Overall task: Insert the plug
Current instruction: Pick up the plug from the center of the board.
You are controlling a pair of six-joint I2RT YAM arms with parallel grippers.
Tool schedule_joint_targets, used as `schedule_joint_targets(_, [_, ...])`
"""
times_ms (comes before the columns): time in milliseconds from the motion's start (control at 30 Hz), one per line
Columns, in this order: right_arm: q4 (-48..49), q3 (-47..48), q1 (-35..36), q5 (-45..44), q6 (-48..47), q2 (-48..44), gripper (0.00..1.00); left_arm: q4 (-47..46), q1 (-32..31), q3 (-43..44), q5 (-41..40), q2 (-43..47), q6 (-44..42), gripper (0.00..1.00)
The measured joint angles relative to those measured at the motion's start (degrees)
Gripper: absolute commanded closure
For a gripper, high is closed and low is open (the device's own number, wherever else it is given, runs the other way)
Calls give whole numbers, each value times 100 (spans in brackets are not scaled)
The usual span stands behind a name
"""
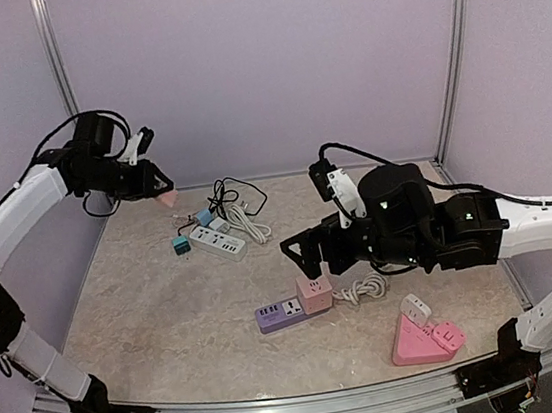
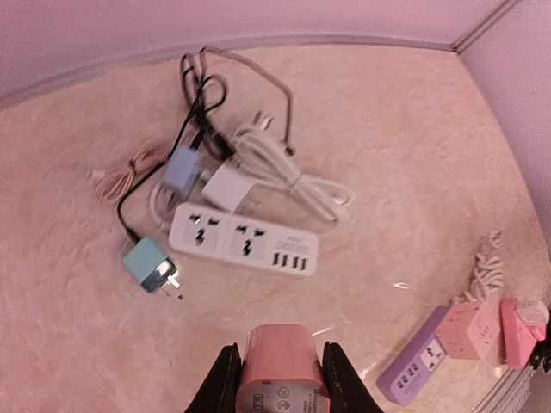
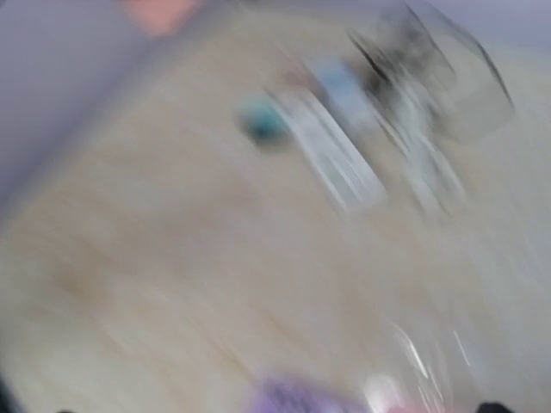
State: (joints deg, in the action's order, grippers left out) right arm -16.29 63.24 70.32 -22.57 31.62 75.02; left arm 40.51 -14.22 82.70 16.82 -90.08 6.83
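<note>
Small printed marks are seen on the pale label [image 2: 277,402] at the near end of the plug [image 2: 281,361] in the left wrist view. They are round symbols, too small and soft to be read. Sockets and ports are seen on the white strip [image 2: 244,241], but any writing on it is too fine to tell.

The right wrist view is smeared throughout by motion. A pale streak for the white strip, a blot for the teal plug [image 2: 148,265], the light-blue plug, the black and white cables and a patch of the purple strip [image 1: 279,314] at the bottom edge can be recognised. The near end of the plug is cut off by the lower edge of the left wrist view, and its pins are not seen in any view.

The left gripper [image 2: 282,383] is clamped on the plug, with a black finger [image 2: 225,383] pressed against each side. In the top view the plug is held high at the rear left, clear of the table [image 1: 168,310] and well apart from both strips.

The right gripper [image 1: 302,256] is spread as wide as it goes, with nothing between its jaws. It is placed near the pink cube [image 1: 314,292] — the cube is seated on the right end of the purple strip.
</note>
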Motion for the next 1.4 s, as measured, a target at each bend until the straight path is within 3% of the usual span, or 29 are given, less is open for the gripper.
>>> schedule_joint_targets(167, [1598,299,42,527,-1847,-35,0,621,-590,1797,1471,791,-595,100])
schedule_joint_targets(333, [3663,634,313,984,-4306,551,0,839,-1628,2065,2553,1506,-710,100])
schedule_joint_targets(567, [5071,748,699,1364,-6190,1412,1,1054,-2544,2282,3104,1362,-448,100])
schedule_joint_targets(867, [6113,763,844,973,-6985,1558,36,1001,-2712,2022,3165,1134,-15,100])
schedule_joint_targets(1133, [6293,802,850,669,-7149,1606,20,772,-2739,1945,3289,1069,326,100])
schedule_joint_targets(1267, [6293,800,852,522,-7171,1617,32,723,-2736,1945,3311,1069,361,100])
schedule_joint_targets(1400, [6275,800,855,382,-7143,1624,33,658,-2736,1932,3309,1069,376,100])
